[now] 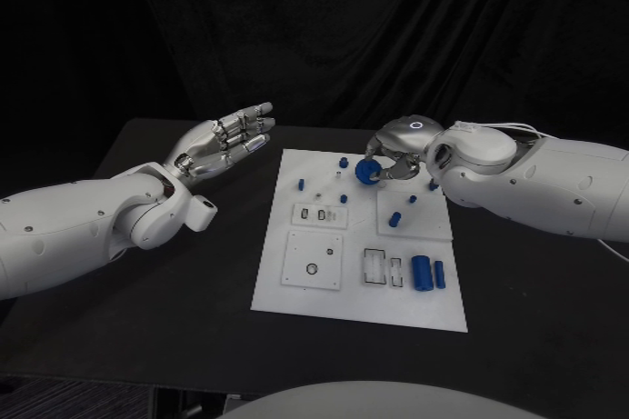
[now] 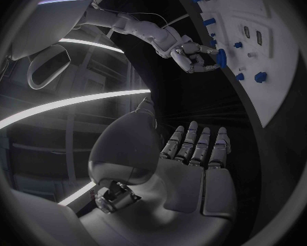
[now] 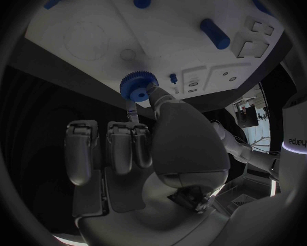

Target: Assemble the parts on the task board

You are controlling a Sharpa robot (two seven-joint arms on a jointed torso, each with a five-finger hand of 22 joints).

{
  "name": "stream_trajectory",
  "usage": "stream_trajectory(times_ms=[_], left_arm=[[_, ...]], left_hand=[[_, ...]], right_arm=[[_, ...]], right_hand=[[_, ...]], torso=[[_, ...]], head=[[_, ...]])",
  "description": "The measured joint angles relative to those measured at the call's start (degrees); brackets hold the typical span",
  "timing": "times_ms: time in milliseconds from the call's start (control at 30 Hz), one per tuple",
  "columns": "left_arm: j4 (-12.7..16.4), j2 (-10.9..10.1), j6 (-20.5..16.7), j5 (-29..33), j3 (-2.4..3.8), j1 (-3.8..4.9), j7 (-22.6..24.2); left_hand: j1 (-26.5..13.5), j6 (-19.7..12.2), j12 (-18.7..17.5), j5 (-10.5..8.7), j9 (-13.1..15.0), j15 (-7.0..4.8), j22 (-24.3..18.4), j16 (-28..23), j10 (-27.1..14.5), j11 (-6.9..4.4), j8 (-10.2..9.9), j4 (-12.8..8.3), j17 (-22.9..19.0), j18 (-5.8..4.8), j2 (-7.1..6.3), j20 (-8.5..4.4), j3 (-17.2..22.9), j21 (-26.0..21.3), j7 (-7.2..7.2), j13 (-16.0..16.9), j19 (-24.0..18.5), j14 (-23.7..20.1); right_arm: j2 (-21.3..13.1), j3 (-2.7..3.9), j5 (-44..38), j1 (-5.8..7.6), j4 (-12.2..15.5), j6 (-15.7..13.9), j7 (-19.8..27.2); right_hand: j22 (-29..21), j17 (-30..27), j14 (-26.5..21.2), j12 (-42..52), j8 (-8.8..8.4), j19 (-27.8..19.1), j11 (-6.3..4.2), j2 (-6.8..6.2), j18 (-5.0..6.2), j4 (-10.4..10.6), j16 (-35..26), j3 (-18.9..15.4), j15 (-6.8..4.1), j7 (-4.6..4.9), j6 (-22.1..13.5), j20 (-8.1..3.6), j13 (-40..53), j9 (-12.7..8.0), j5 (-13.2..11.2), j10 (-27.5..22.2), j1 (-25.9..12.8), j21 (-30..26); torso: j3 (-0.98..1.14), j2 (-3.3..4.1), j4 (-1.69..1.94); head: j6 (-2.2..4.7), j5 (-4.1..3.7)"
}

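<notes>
The white task board [image 1: 299, 292] lies in the middle of the black table, with small blue parts standing in it and lying on it. My right hand [image 1: 394, 150] hovers over the board's far end and pinches a blue toothed gear [image 1: 368, 170]. In the right wrist view the gear [image 3: 139, 86] sits at the tip of the thumb, just above the board [image 3: 92, 16]. My left hand [image 1: 223, 142] is raised left of the board, turned on its side, fingers straight and together, holding nothing. The left wrist view shows the left hand [image 2: 194, 164] empty, and my right hand [image 2: 194, 57] with the gear [image 2: 222, 57] at the board's edge.
Two blue cylinders [image 1: 429, 273] lie side by side near the board's right front. Several small blue pegs [image 1: 394, 219] stand across the far half. Rectangular and round recesses [image 1: 314, 268] mark the left and middle. Bare black table surrounds the board.
</notes>
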Motion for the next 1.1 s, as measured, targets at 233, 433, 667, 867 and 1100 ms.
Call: stream_trajectory(times_ms=[233, 433, 667, 867, 1100], left_arm=[[-0.11, 0.36, 0.08, 0.00, 0.00, -0.01, 0.00], [-0.12, 0.43, 0.13, 0.00, 0.00, -0.01, 0.00], [-0.29, 0.68, 0.24, 0.00, 0.00, -0.01, 0.00], [-0.42, 0.97, 0.40, 0.00, 0.00, -0.02, 0.00], [-0.53, 0.99, 0.51, 0.00, 0.00, -0.02, 0.00]], left_hand=[[0.00, 0.00, 0.00, 0.00, 0.00, 0.00, 0.00, 0.00, 0.00, 0.00, 0.00, 0.00, 0.00, 0.00, 0.00, 0.00, 0.00, 0.00, 0.00, 0.00, 0.00, 0.00], [0.00, 0.00, 0.00, 0.00, 0.00, 0.00, -0.01, 0.00, 0.00, 0.00, 0.00, 0.00, 0.00, 0.00, 0.00, 0.00, 0.00, 0.00, 0.00, 0.00, 0.00, 0.00], [0.00, 0.00, 0.00, 0.00, 0.00, 0.20, -0.01, 0.00, 0.00, 0.00, 0.00, 0.00, 0.00, 0.00, 0.00, 0.00, 0.00, 0.00, 0.00, 0.00, 0.00, 0.20], [0.00, 0.00, 0.00, 0.00, 0.00, 0.21, 0.05, 0.00, 0.00, 0.00, 0.00, 0.00, 0.00, 0.00, 0.00, 0.00, 0.01, 0.00, 0.00, 0.00, 0.00, 0.21], [0.00, 0.00, 0.00, 0.00, 0.00, 0.21, 0.04, 0.00, 0.00, 0.00, 0.00, 0.00, 0.00, 0.00, 0.00, 0.00, 0.01, 0.00, 0.00, 0.00, 0.00, 0.21]], right_arm=[[3.07, 0.03, 0.44, 0.01, -1.38, 0.60, 0.51], [5.25, 0.07, 0.65, 0.01, -2.88, 1.30, 0.73], [7.17, 0.11, 0.78, 0.01, -4.48, 2.52, 0.80], [8.68, 0.11, 0.86, 0.01, -6.08, 3.44, 0.87], [9.58, 0.11, 0.88, -0.07, -7.38, 4.19, 0.95]], right_hand=[[0.00, 0.00, 0.16, 0.00, -0.10, 0.20, 0.20, 0.00, 0.00, 0.00, 0.00, 0.00, 0.15, -0.01, -0.01, 0.20, 0.00, 0.00, -0.05, 0.20, 0.00, 0.00], [-0.01, 0.00, 0.15, 0.00, -0.92, 0.00, 0.42, 0.03, 0.00, 0.00, 0.00, -0.01, 0.15, -0.34, -0.34, 0.41, 0.00, 0.09, -0.06, -0.01, -0.03, 0.00], [-0.01, 0.00, -0.06, 0.00, -1.72, 0.00, 0.41, 0.09, 0.00, -0.01, 0.00, -0.01, 0.37, -0.95, -0.94, 0.41, 0.00, 1.14, -0.06, -0.01, -0.69, 0.00], [-0.02, 0.00, -0.06, 0.00, -2.43, 0.00, 0.41, 0.08, 0.00, -0.24, 0.00, 0.23, 0.37, -1.56, -1.37, 0.41, 0.00, 2.39, -0.06, -0.01, -0.69, 0.00], [-0.02, 0.00, -0.06, 0.00, -4.19, 0.00, 0.41, 0.08, 0.00, -0.42, 0.00, 0.41, 0.37, -2.04, -3.36, 0.41, 0.00, 3.17, -0.06, 0.00, -0.68, 0.00]], torso=[[0.01, 0.03, 0.07], [0.01, 0.03, 0.01], [0.01, 0.04, 0.02], [0.01, 0.07, 0.10], [-0.03, 0.07, 0.07]], head=[[0.10, -0.15], [-0.10, -0.01], [-0.22, -0.14], [-0.22, -0.32], [-0.42, -0.14]])
